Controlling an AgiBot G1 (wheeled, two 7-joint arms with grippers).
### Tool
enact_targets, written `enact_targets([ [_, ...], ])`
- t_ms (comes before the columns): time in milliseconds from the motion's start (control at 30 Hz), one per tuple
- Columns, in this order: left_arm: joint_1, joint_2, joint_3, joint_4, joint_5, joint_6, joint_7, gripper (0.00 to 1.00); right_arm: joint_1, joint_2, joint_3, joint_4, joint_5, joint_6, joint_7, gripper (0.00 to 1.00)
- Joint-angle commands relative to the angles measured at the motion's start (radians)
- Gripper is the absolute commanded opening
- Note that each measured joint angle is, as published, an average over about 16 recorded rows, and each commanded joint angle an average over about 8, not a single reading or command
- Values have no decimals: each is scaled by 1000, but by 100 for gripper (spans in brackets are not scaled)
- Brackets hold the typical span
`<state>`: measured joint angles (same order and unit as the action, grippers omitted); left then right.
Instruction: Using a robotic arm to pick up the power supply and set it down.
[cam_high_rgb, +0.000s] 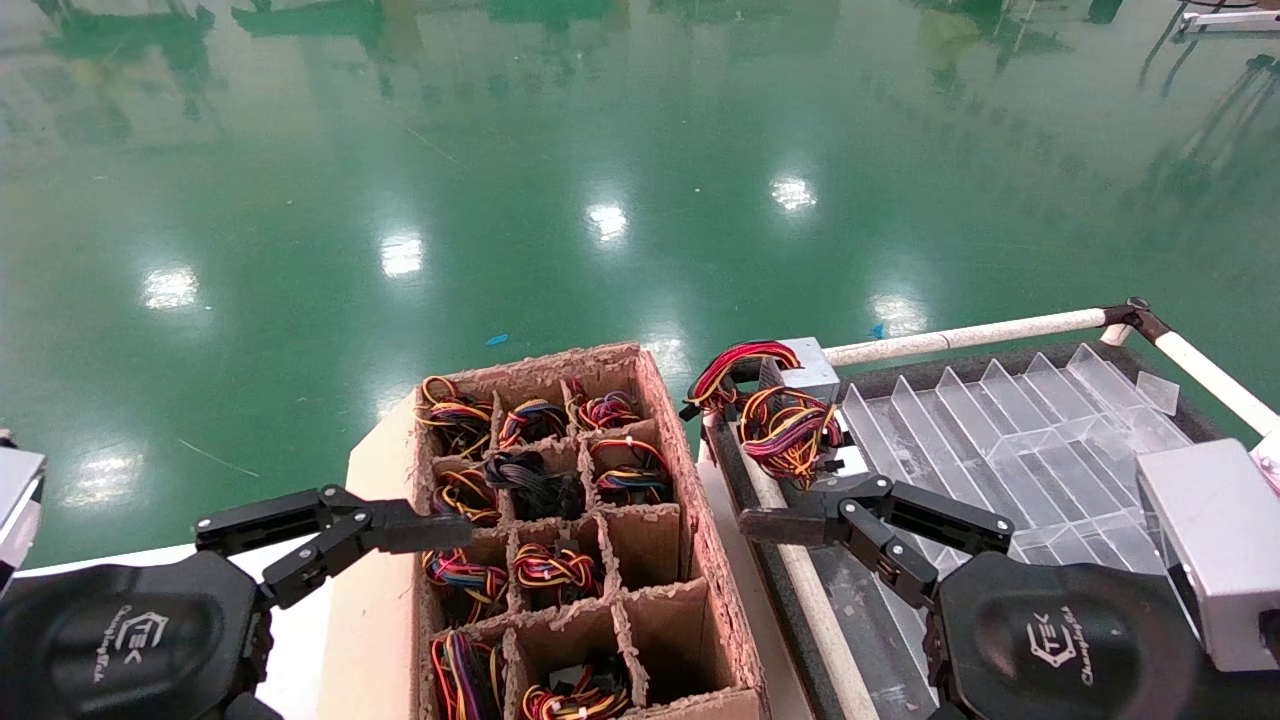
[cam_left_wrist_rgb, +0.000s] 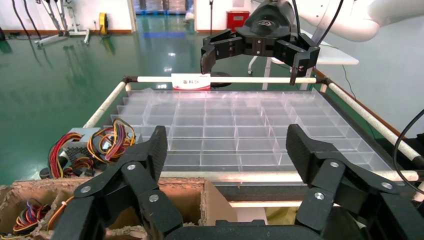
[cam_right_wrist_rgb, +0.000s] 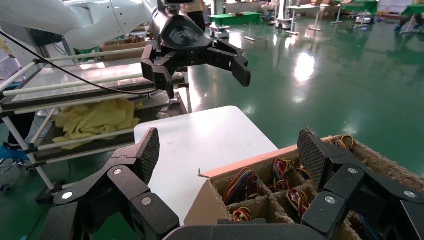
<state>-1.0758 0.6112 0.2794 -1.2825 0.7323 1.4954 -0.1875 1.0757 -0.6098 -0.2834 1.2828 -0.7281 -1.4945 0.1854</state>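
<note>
**Hovering apart over box and tray, both grippers are holding nothing**

Sitting at the far left corner of the clear tray (cam_high_rgb: 1040, 440), the power supply (cam_high_rgb: 806, 366) is resting on its edge with its red-heavy wire bundle (cam_high_rgb: 735, 368) spilling toward the cardboard box (cam_high_rgb: 690, 480). Just in front of it, a second bundle with more orange and yellow wires (cam_high_rgb: 790, 428) is lying against the tray's corner. In the left wrist view the same silver unit (cam_left_wrist_rgb: 75, 145) is showing beside the tray's partitions, its coloured wires coiled around it.

The right gripper (cam_high_rgb: 800, 515) is hanging over the tray's near left rail, close to the orange-yellow bundle but not touching it, its fingers spread wide with nothing between them. The left wrist view is showing it from the front (cam_left_wrist_rgb: 255, 55), jaws clearly apart above the tray's far rail.

The left gripper (cam_high_rgb: 390, 535) is reaching in over the left wall of the cardboard box, above the compartments, also spread wide and carrying nothing. The right wrist view is showing it (cam_right_wrist_rgb: 200, 62) suspended above the white table (cam_right_wrist_rgb: 210, 140), fingers parted.

The cardboard box is holding many wire bundles in its compartments, including one all-black bundle (cam_high_rgb: 530, 480) in the middle column; several right-hand compartments are showing bare cardboard.
</note>
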Motion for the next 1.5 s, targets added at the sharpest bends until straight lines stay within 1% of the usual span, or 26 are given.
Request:
enact_targets([
  [33,0,0,0,0,0,0,0,0,0,0,0,0,0,0,0,100],
  [400,0,0,0,0,0,0,0,0,0,2,-1,-3,-5,3,0,100],
  [567,0,0,0,1,0,0,0,0,14,0,-13,-33,-54,30,-4,100],
  [700,0,0,1,1,0,0,1,0,57,-15,-42,-79,-143,64,-8,100],
  [833,-1,0,1,1,0,0,1,0,132,-56,-91,-139,-263,90,-16,100],
  [967,-1,0,1,1,-1,0,1,0,228,-121,-152,-212,-401,109,-37,100],
  [1133,-1,0,2,1,-1,0,1,0,354,-224,-232,-316,-567,128,-87,100],
  [1167,-1,0,2,1,-1,0,1,0,378,-247,-247,-339,-596,130,-99,95],
  [1233,-1,0,2,1,-1,0,1,0,421,-290,-274,-385,-648,136,-127,79],
  [1267,-1,0,2,1,-1,0,1,0,442,-312,-287,-409,-672,139,-142,69],
  [1400,-1,-1,2,1,-1,0,1,0,510,-398,-334,-496,-759,162,-201,19],
  [1433,-1,-1,2,1,-1,0,1,0,524,-419,-344,-516,-777,170,-216,11],
  [1500,-1,-1,3,1,-1,0,1,0,548,-460,-363,-555,-811,189,-243,2],
])
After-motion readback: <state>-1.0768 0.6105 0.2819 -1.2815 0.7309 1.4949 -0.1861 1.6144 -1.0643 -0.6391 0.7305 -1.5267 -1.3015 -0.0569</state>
